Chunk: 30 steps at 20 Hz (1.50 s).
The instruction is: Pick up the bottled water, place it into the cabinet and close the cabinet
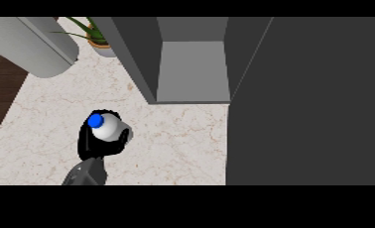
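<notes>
The bottled water (111, 129) shows from above as a white body with a blue cap, at the lower left over the marble counter (183, 142). My left hand (89, 145) is curled round it, black fingers wrapping its sides and hiding its lower part. The grey cabinet (192, 71) stands open up and to the right of the bottle, with a bare shelf inside. Its dark door (300, 103) swings out toward me and fills the right side. My right hand shows nowhere.
A potted plant (99, 37) stands at the back, left of the cabinet. A large pale grey cylinder (36, 46) lies at the top left. The counter's left edge meets dark floor (10, 85).
</notes>
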Motion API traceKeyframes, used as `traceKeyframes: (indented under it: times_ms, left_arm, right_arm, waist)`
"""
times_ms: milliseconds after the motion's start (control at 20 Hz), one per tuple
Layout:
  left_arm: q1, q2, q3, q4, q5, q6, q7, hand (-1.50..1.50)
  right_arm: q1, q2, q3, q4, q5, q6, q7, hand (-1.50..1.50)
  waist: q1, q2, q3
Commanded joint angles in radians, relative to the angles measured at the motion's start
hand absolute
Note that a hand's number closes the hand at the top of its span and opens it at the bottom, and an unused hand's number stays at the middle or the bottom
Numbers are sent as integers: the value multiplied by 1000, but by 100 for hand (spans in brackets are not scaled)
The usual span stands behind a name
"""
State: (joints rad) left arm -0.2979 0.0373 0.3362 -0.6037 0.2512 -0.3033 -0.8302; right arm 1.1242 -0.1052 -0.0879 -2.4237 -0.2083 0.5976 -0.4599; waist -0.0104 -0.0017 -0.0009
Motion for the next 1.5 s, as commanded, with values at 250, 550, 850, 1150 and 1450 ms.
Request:
traceKeyframes:
  times_ms: [250,550,850,1150,1450]
  left_arm:
    - [56,-37,-195,-232,70,56,48,150]
    - [113,-37,-409,-484,127,183,187,150]
    - [168,-37,-659,-781,187,409,304,150]
    - [104,-37,-857,-972,151,671,480,150]
    - [-111,-37,-949,-987,127,978,611,150]
  right_arm:
    - [12,-44,-99,-127,-138,2,45,-150]
    - [15,-5,-46,-134,-88,-12,58,-150]
    - [-53,-18,-57,-94,-81,-36,74,-150]
    - [-74,-22,-50,-75,-87,-22,79,-150]
    - [-74,-17,-60,-83,-111,-16,81,-150]
  waist:
    - [12,-5,1]
    - [13,-6,1]
    - [23,-5,1]
    - [12,-2,1]
    - [-10,-1,1]
